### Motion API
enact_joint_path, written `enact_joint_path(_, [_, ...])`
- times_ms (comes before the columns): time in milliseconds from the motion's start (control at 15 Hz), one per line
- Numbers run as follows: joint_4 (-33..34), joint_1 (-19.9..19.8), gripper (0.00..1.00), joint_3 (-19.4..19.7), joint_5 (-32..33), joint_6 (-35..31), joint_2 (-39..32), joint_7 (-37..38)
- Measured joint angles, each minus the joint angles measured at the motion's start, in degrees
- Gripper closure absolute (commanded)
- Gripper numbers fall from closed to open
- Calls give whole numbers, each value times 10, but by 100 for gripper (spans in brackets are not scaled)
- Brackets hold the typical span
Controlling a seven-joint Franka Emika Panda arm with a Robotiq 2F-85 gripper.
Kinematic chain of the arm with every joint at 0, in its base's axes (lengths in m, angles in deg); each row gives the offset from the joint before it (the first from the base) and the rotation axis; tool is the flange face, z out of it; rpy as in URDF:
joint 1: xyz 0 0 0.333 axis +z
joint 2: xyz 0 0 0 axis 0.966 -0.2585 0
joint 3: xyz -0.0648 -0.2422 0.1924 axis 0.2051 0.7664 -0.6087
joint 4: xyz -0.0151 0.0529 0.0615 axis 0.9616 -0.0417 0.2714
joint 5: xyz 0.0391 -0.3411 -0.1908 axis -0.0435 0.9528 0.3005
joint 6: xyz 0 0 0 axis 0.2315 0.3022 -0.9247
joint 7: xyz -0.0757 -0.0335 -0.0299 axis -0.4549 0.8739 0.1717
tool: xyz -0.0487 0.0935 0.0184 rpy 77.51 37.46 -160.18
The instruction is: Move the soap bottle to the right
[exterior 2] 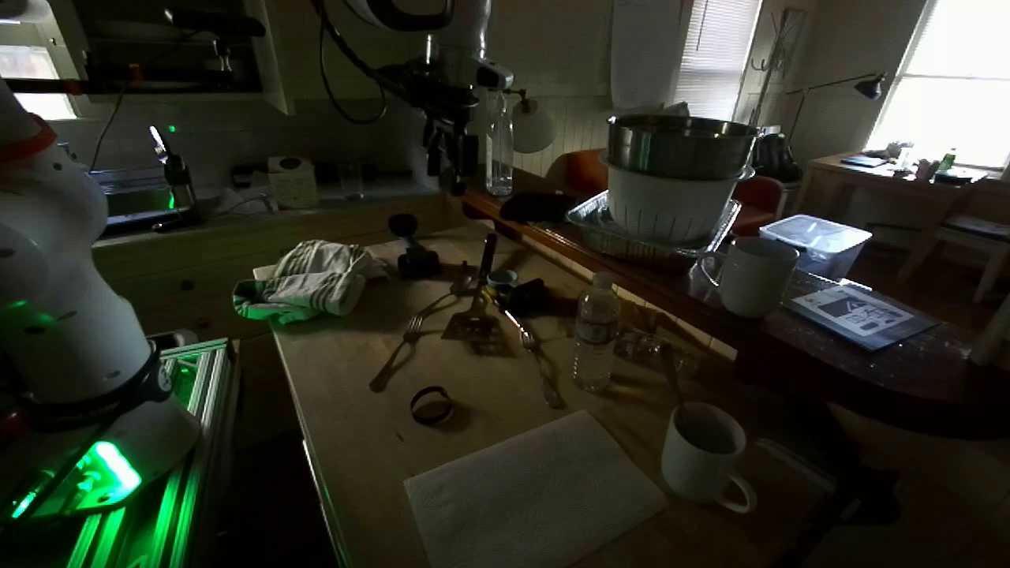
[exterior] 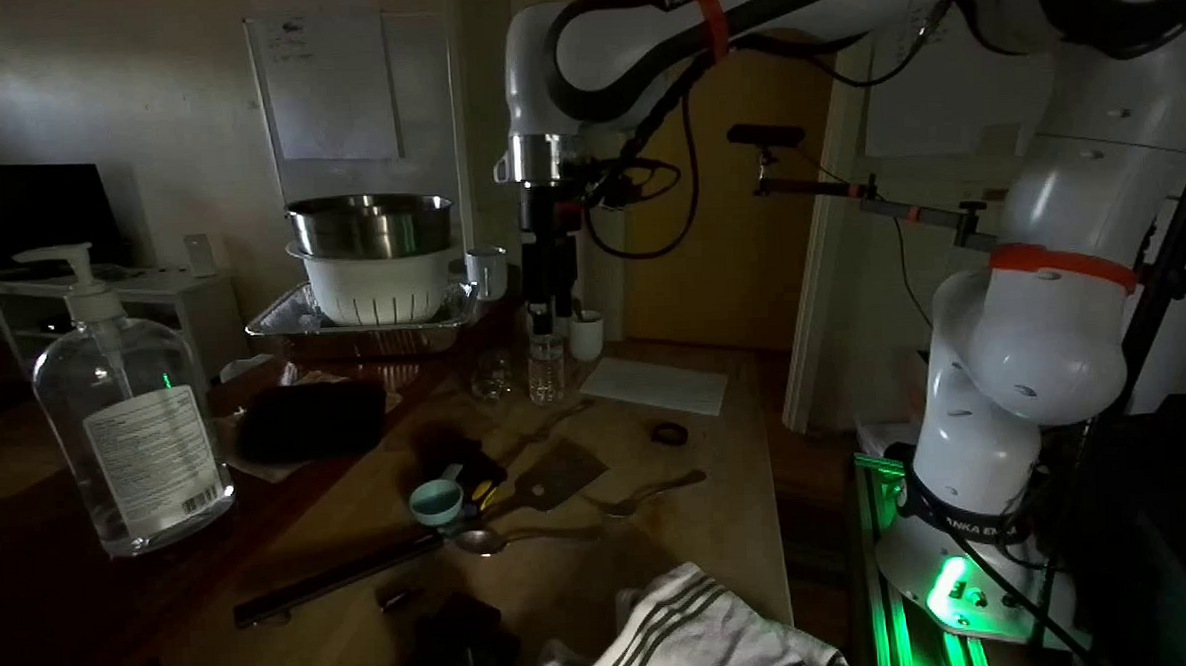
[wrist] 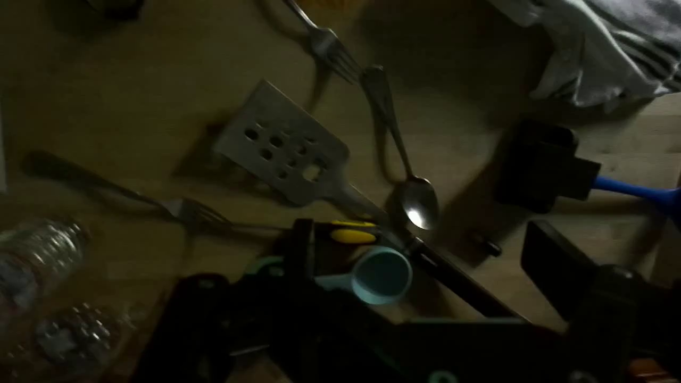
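White pump [exterior: 80, 267] on top, the soap bottle [exterior: 137, 433] stands upright at the near left in an exterior view, its pale label [exterior: 153, 462] carrying print too small to read. Under it is the dark bench [exterior 2: 813, 351], which runs beside a pale bench [exterior 2: 347, 355]. A black object [exterior: 312, 420], too dim to make out, lies just to the bottle's right and a little farther off. Farther still, a foil tray [exterior: 273, 332] carries a white colander [exterior: 381, 287], with a steel pot [exterior: 373, 227] stacked on that.

Well apart from the bottle, the tool [wrist: 420, 234] hangs above the pale bench with its fingers [wrist: 556, 266] spread wide. Between them the wrist view shows a teal cup [wrist: 381, 276], the handle of a spatula [wrist: 330, 149] and the bowl of a spoon [wrist: 420, 194], all lying below on the bench.

In an exterior view, a water bottle [exterior 2: 596, 339] stands upright on the pale bench; nearer are a white mug [exterior 2: 698, 465] with a handle sticking out of it and, to the mug's left, a paper sheet [exterior 2: 536, 489]. At the near edge in an exterior view lies a striped towel [exterior: 706, 628].
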Motion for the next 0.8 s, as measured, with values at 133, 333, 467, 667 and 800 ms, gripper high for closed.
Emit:
enact_joint_path(133, [59,22,0,-26,0,0,-43,-11])
enact_joint_path(333, [158,45,0,-54,14,-3,-117,-38])
enact_joint_path(467, [225,52,0,-63,26,-4,-168,-61])
enact_joint_path(667, [325,53,0,-72,29,-4,-244,-117])
enact_joint_path(800, [386,55,0,-84,30,13,-287,-165])
